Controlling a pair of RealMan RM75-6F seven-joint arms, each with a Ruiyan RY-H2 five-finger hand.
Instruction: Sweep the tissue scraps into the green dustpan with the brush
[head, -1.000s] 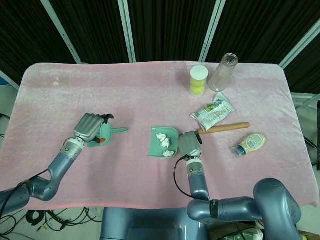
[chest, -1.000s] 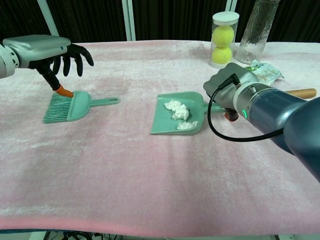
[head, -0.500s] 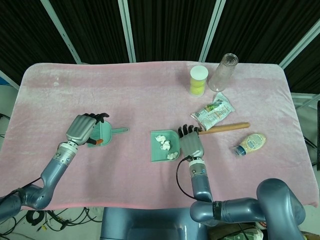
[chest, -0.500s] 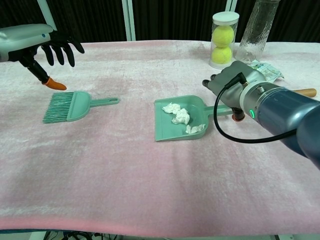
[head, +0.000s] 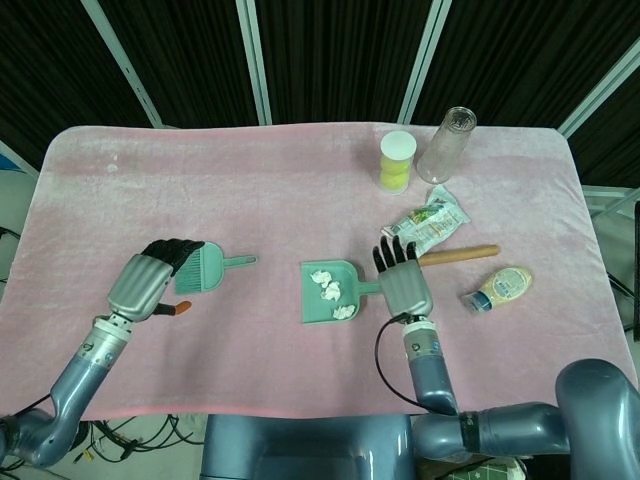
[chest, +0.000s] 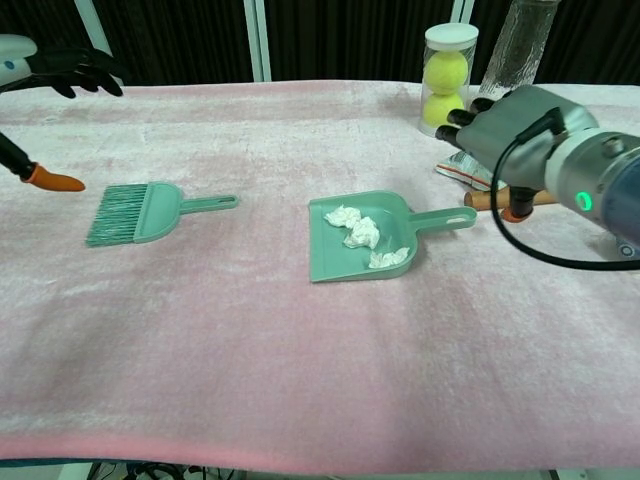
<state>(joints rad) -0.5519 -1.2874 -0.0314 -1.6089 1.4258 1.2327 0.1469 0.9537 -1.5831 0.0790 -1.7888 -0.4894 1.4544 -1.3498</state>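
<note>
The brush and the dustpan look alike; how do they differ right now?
The brush has bristles and carries nothing; the dustpan is an open tray holding the tissue scraps. The brush lies further left, the dustpan near the middle of the table. Both are green, lie flat with handles pointing right, and neither is held.

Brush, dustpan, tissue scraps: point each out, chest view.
brush (chest: 140, 212): chest view, on the green head just behind the bristles.
dustpan (chest: 330, 264): chest view, on the bare tray floor near its front edge.
tissue scraps (chest: 362, 233): chest view, on the middle white wad.
</note>
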